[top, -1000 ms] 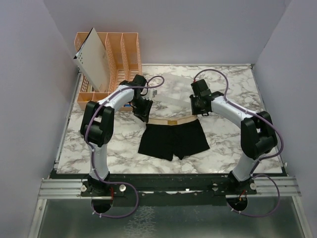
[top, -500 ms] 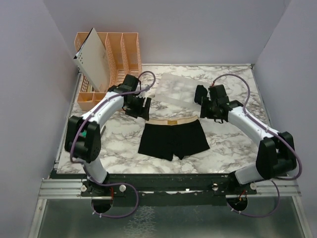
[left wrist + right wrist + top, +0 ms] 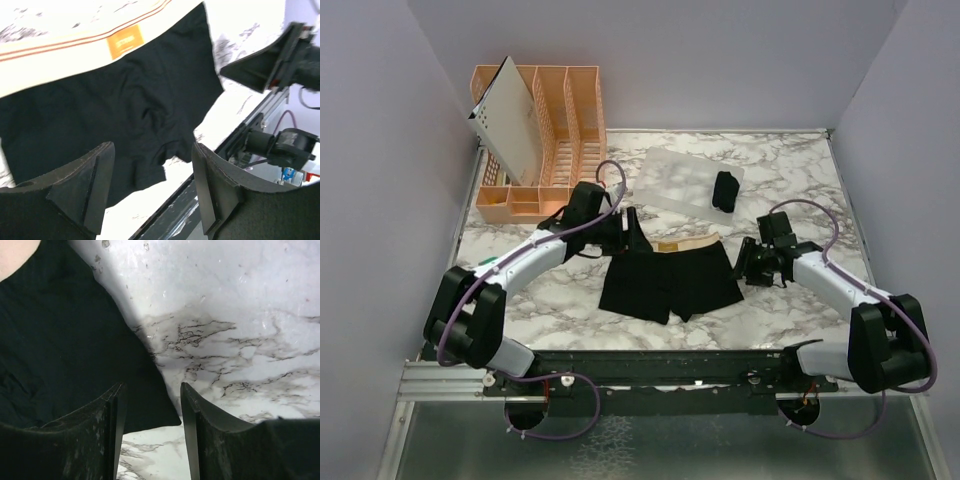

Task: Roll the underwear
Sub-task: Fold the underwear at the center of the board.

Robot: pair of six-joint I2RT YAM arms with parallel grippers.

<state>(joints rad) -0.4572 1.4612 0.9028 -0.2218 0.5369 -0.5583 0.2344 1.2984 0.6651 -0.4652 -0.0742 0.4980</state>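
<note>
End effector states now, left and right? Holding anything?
Left end effector: open, holding nothing, over the flat underwear.
Right end effector: open, holding nothing, at the underwear's leg edge.

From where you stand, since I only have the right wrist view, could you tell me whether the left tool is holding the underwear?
Observer: No, the left tool is open above the flat underwear, holding nothing.
Operator: Is a second pair anywhere?
Observer: Yes, a rolled black bundle lies on the clear tray at the back.
Operator: Where is the waistband?
Observer: The tan waistband runs along its far edge.
</note>
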